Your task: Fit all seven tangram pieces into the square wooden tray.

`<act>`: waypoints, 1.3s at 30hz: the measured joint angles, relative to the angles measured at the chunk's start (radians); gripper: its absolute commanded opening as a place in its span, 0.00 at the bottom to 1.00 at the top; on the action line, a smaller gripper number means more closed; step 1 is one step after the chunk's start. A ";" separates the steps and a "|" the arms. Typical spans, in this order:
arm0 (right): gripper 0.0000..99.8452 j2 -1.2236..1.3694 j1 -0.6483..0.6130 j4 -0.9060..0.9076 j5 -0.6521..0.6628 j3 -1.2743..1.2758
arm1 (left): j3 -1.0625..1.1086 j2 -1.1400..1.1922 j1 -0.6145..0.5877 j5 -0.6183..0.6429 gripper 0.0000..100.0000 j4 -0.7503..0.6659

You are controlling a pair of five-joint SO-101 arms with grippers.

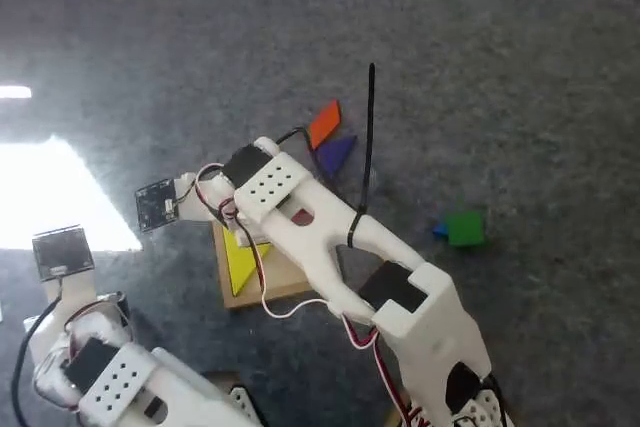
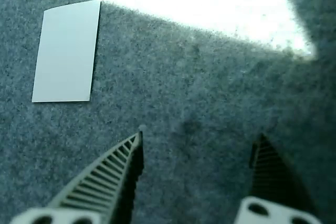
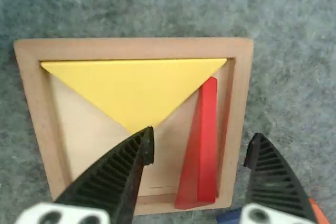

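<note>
Right wrist view, right hand (image 3: 203,135) spread over tray (image 3: 131,47), yellow triangle (image 3: 134,85), red piece (image 3: 202,156) inside, left hand (image 2: 200,136) spread

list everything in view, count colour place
mat: 1, grey, on table
wooden tray: 1, light wood, on mat
yellow triangle: 1, yellow, flat in tray
red piece: 1, red, tilted against tray wall
orange piece: 1, orange, mat beyond tray
purple piece: 1, purple, beside orange
green piece: 1, green, mat, apart from tray
blue piece: 1, blue, beside green
pale rectangle: 1, whitish, on mat
left end effector: 1, white base, open over mat
right end effector: 1, white base, open above tray
</note>
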 measured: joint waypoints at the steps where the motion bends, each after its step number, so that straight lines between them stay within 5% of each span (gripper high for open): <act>1: 0.25 0.000 0.000 0.009 -0.003 0.000 | 0.000 0.000 0.000 0.000 0.32 0.000; 24: 0.23 -0.098 0.032 0.114 -0.166 0.000 | 0.000 0.000 0.000 0.000 0.32 0.000; 35: 0.24 -0.493 0.440 0.114 -0.425 0.120 | -0.005 0.000 0.023 0.000 0.32 0.006; 39: 0.24 -0.701 0.468 -0.006 -0.439 0.393 | -0.170 0.040 0.112 0.038 0.32 0.199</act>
